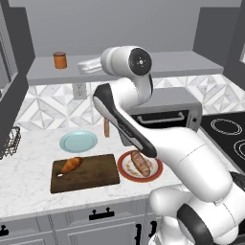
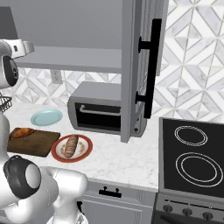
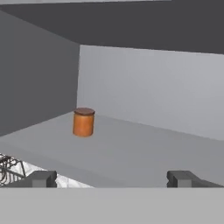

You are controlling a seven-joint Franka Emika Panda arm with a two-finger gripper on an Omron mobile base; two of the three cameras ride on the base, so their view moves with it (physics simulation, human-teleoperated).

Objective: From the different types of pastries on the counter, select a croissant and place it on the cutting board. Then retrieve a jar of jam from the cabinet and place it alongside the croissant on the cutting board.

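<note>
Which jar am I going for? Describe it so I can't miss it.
Look up at the grey cabinet shelf above the counter. The jam jar stands alone near its left end: short, squat, orange-brown with a darker lid, unlike the slim bottle on the counter.

Robot arm (image 1: 143, 139): glossy white rounded shells, dark grey bands at joints, round dark cap with small central mark. Gripper (image 3: 113, 178): two small dark grey block fingertips.
</note>
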